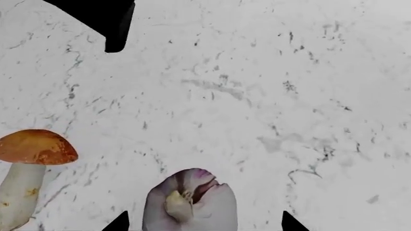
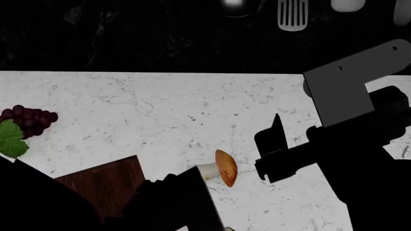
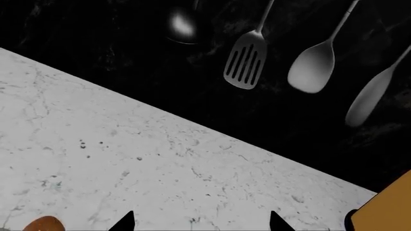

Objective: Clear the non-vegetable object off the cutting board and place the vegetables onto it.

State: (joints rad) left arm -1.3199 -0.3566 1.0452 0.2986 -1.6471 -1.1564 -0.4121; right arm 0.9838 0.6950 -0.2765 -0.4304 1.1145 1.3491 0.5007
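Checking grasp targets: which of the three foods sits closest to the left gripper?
The garlic bulb, lying between the left gripper's fingertips in its wrist view; the mushroom lies off to one side, the grapes far away.

Bright even light on white marble, near-black backdrop, arms as unlit silhouettes, sharp renders

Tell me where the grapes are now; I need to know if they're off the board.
In the head view the grapes lie on the white counter at the far left, apart from the cutting board.

Kitchen – marble counter [image 2: 192,106], hanging utensils [image 3: 245,60].
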